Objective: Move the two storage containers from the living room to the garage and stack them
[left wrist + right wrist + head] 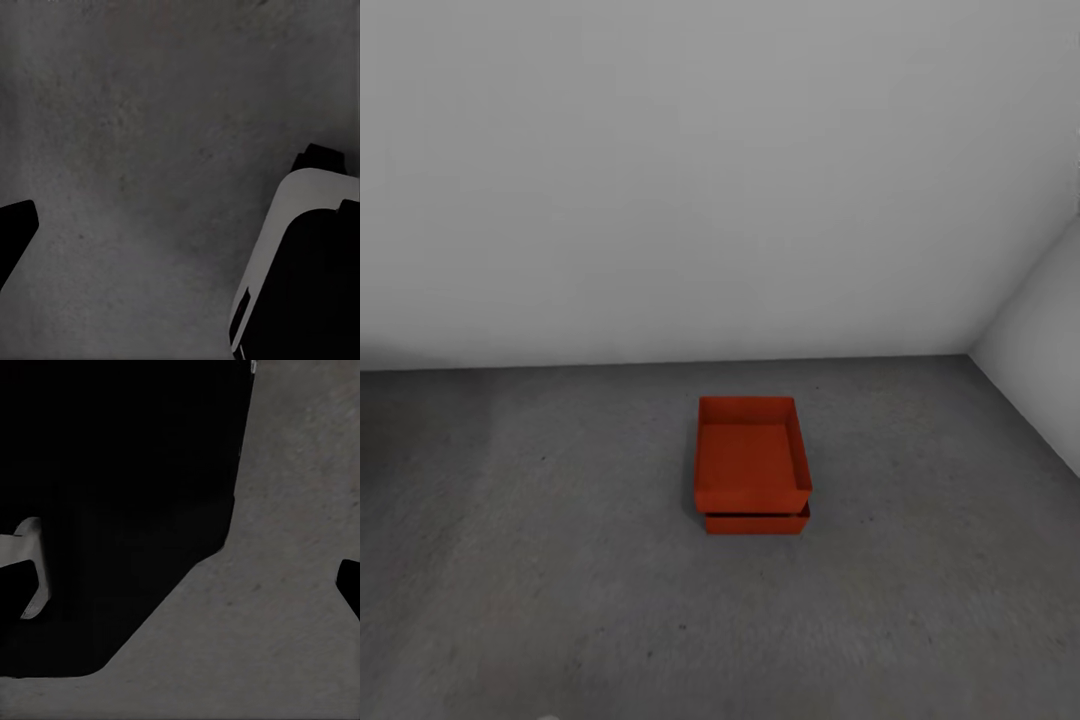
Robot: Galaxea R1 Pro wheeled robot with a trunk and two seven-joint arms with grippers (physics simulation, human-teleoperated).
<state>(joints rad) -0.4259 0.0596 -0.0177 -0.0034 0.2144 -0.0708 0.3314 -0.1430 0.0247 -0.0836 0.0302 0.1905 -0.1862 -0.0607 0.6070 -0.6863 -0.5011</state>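
Resting on the garage floor (540, 560) near the wall (720, 180), two stacked containers (752, 465) are judged light, rigid, best gripped by the thin rims; finger tips suggest both claws open, empty, though poorly seen.

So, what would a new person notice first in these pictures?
First, the two orange-red storage containers, one stacked on the other, slightly offset, on the dark grey floor near the middle of the head view. Behind them stands a bare white wall, meeting a second wall at the right.
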